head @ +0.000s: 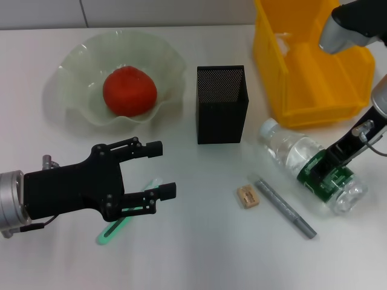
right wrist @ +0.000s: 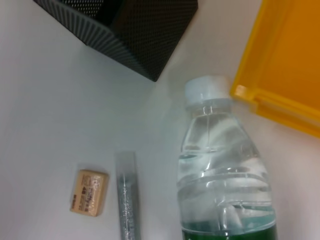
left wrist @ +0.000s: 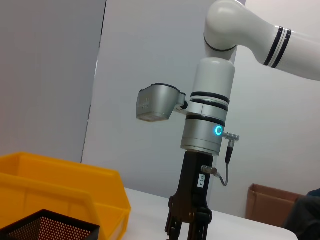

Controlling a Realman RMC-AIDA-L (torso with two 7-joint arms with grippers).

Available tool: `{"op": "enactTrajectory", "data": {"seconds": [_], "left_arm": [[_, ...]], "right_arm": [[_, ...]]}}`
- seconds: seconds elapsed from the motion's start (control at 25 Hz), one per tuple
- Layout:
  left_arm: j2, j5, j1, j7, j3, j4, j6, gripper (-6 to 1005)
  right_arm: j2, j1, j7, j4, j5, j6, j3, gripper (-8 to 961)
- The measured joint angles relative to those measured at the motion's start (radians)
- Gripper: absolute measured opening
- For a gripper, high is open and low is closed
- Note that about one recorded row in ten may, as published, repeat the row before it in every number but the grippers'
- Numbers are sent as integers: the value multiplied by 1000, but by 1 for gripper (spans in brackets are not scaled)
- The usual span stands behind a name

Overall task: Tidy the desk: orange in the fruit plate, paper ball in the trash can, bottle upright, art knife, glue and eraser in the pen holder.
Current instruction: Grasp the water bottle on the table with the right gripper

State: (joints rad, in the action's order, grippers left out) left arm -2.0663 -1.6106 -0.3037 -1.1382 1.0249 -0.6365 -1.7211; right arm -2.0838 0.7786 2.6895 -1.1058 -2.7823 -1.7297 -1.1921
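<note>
The white table (head: 181,254) holds everything. The black mesh pen holder (head: 221,104) stands near the middle of it, and every place here is told from that holder.

The yellow bin (head: 314,72) sits to the right of the pen holder, a bit farther back. The pale green fruit plate (head: 78,72) sits well to the left of the pen holder, and the orange (head: 129,90) lies inside it.

The left gripper (head: 164,169) hangs in front of the pen holder and to its left, with its two black fingers spread apart and nothing between them. Under it lies a green art knife (head: 112,232), partly hidden by the fingers.

The bottle (head: 302,163) lies on its side to the right of the pen holder and a little in front of it, its white cap toward the holder. The right gripper (head: 335,160) is down on the bottle's green label. Its fingers are spread.

The grey glue stick (head: 284,206) lies in front of the pen holder, just beside the bottle. The small tan eraser (head: 247,196) lies next to the glue stick, on the side away from the bottle.
</note>
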Motion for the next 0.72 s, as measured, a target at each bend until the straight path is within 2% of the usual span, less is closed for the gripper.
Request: {"op": "enactTrajectory", "data": {"seconds": [0.28, 0.72], "left_arm": [[0, 0, 3, 0, 0, 1, 3, 774], [0, 0, 7, 9, 0, 2, 4, 774]], "right_arm": [[-1, 15, 0, 86, 4, 60, -22, 694], [-3, 12, -25, 101, 52, 95, -57, 697]]}}
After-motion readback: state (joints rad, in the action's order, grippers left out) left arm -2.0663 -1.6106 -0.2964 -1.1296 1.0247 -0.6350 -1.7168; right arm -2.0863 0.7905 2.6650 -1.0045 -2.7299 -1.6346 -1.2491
